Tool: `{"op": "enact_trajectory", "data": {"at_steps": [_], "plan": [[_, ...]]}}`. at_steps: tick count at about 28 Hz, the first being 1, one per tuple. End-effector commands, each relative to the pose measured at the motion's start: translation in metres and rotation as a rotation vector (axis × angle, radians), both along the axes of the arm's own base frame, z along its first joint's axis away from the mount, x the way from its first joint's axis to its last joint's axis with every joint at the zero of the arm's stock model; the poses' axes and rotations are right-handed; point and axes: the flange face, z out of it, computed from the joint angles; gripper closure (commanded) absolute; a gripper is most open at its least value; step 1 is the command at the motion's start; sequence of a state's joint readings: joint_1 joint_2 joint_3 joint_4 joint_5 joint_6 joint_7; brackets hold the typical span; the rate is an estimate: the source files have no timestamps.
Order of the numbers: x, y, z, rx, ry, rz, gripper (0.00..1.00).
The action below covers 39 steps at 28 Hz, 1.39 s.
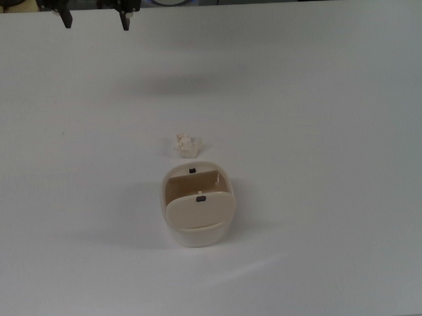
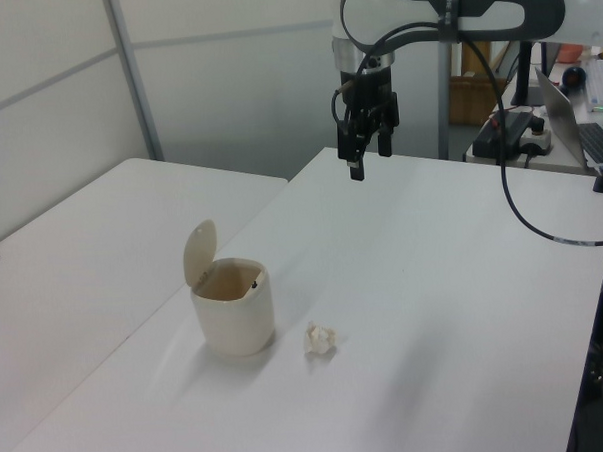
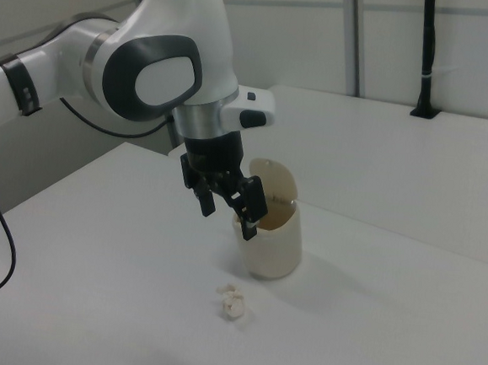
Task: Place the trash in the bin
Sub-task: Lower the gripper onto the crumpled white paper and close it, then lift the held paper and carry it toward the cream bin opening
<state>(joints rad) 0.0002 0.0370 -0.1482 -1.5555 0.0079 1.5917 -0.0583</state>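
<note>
1. Your trash lies loose on the worktop, just beside the bin, not inside.
2. The bin's flap is tilted open.
3. Your end effector hangs well apart, fingers spread, empty. Picking and dropping both remain.

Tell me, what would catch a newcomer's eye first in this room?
Probably the big white robot arm, its black gripper hanging open and empty above the white table. Below, near the table's middle, stands a small cream bin with its flap lid tipped up. Beside it lies a crumpled off-white wad of trash, close to the bin.
</note>
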Motion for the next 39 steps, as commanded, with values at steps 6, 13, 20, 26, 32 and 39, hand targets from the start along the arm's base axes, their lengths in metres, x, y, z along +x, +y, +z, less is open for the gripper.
{"op": "enact_trajectory", "data": {"at_steps": [6, 13, 20, 26, 32, 39], "plan": [[0.002, 0.023, -0.018, -0.014, 0.017, 0.122, 0.00], [0.007, 0.046, -0.064, -0.021, 0.066, 0.452, 0.00], [0.014, 0.077, -0.135, -0.040, 0.001, 0.539, 0.00], [0.027, 0.096, -0.198, -0.057, -0.031, 0.579, 0.00], [0.044, 0.115, -0.248, -0.074, -0.033, 0.617, 0.00], [0.052, 0.131, -0.278, -0.081, -0.040, 0.637, 0.00]]}}
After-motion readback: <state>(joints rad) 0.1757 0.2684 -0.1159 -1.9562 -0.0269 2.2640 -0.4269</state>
